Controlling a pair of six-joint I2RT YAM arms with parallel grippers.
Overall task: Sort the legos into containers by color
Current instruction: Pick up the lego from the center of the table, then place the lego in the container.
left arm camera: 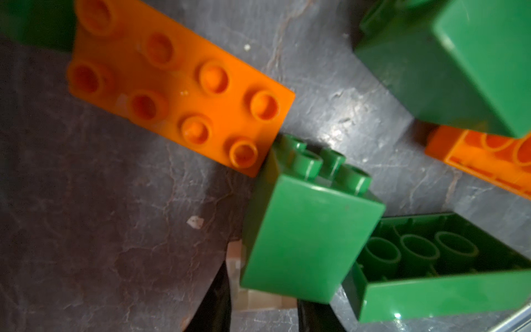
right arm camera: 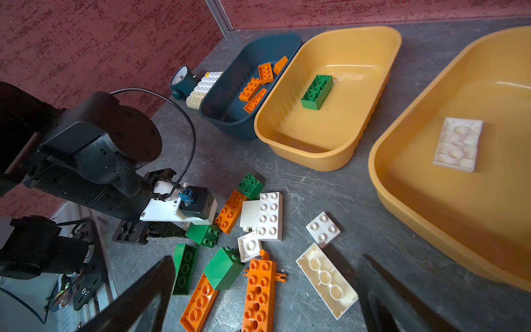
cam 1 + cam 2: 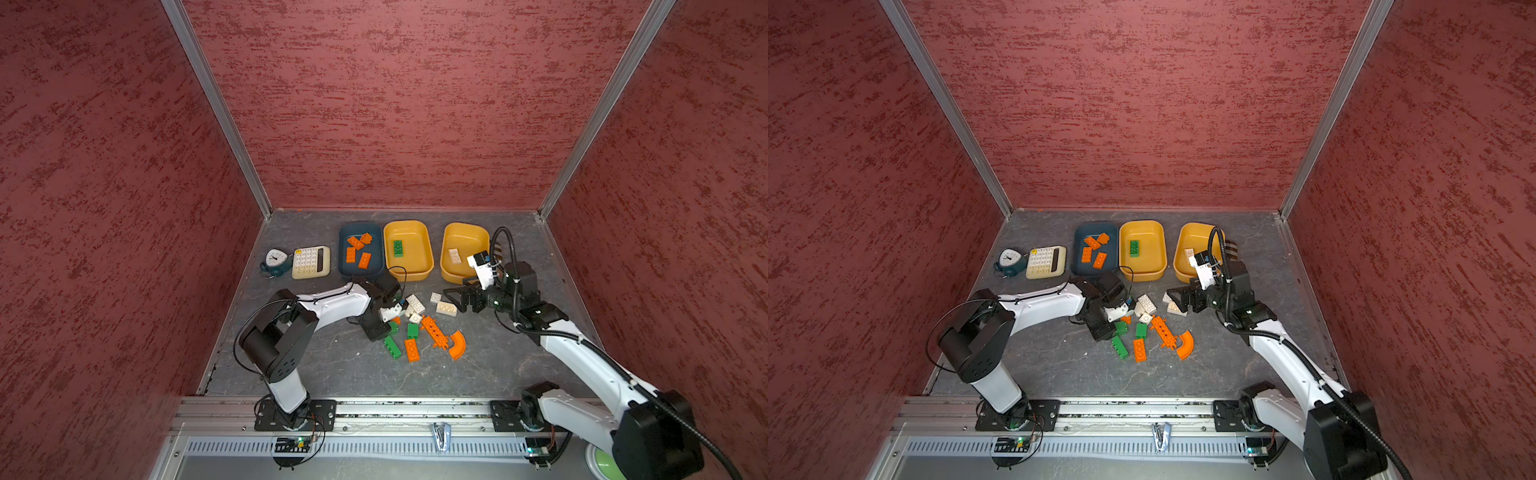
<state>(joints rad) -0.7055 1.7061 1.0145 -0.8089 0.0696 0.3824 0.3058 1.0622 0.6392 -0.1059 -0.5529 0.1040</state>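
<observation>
While our left gripper is clamping a small cream brick between its fingers, we are holding our right gripper wide open and empty above the loose pile, close to two cream bricks. A green brick next to the clamped one is lying on its side, its studs touching a corner of a flat orange brick, and a longer green brick is lying hollow side up just beside it. The clamped brick is still resting on the table.

The other loose legos are lying between our two arms, among them a long holed orange piece and an orange arc near its end.

Behind the pile, three tubs are standing in a row. The teal tub is holding four orange bricks, the middle yellow tub is holding a lone green brick, and the right yellow tub is holding a lone cream brick. A calculator and a clock are sitting to the left of the teal tub.
</observation>
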